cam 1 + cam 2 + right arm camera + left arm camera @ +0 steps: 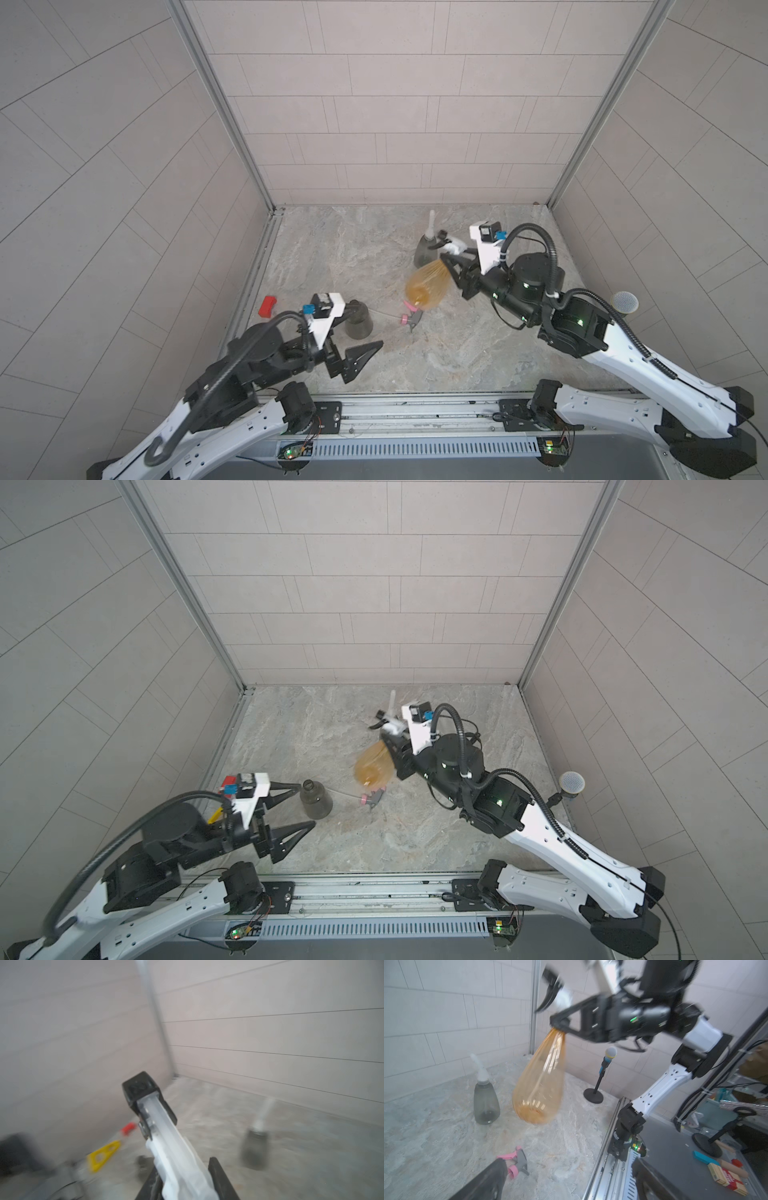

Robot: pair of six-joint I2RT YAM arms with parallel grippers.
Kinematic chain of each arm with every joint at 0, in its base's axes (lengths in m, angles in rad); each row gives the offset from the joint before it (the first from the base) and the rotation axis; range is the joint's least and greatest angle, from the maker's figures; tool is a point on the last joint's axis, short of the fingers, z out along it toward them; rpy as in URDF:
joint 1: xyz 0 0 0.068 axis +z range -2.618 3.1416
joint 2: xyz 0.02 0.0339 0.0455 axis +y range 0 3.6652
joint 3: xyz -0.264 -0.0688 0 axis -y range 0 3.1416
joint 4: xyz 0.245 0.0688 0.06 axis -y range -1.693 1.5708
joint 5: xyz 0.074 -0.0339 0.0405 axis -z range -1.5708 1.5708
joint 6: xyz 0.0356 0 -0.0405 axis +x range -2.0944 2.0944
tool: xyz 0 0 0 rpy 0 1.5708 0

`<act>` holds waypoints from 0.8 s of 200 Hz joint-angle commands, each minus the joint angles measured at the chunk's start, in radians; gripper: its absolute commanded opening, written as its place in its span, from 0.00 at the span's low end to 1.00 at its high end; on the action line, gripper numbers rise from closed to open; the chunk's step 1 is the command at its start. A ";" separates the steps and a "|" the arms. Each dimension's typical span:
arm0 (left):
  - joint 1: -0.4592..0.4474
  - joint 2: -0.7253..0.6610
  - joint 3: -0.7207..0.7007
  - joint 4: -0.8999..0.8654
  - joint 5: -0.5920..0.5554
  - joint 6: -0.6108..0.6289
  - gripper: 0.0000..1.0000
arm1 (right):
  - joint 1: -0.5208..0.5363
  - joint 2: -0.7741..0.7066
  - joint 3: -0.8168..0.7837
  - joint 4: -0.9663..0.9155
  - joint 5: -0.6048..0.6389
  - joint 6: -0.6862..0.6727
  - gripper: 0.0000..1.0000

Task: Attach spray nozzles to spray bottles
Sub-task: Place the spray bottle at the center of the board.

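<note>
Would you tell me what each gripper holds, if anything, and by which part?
The right gripper holds the orange bottle by its neck, under the black-and-white nozzle; the left gripper is open, empty.

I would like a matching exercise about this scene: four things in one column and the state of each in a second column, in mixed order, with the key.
1 orange bottle
2 back grey bottle
3 front grey bottle
4 pink-and-grey nozzle

A lies on the table
B stands, neck open, no nozzle
C held at its top by the right gripper
D stands with a white nozzle on

Pairs: 1-C, 2-D, 3-B, 4-A
</note>
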 commanded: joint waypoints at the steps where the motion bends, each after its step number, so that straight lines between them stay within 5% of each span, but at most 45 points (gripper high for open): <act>1: -0.003 -0.066 -0.012 0.002 -0.072 -0.031 1.00 | -0.080 0.031 -0.085 0.035 0.204 -0.061 0.00; 80: -0.004 -0.074 -0.032 0.008 -0.133 -0.035 1.00 | -0.145 0.154 -0.281 0.357 0.179 -0.029 0.00; 160: -0.003 -0.112 -0.013 -0.032 -0.168 -0.033 1.00 | -0.173 0.380 -0.272 0.496 0.135 -0.002 0.05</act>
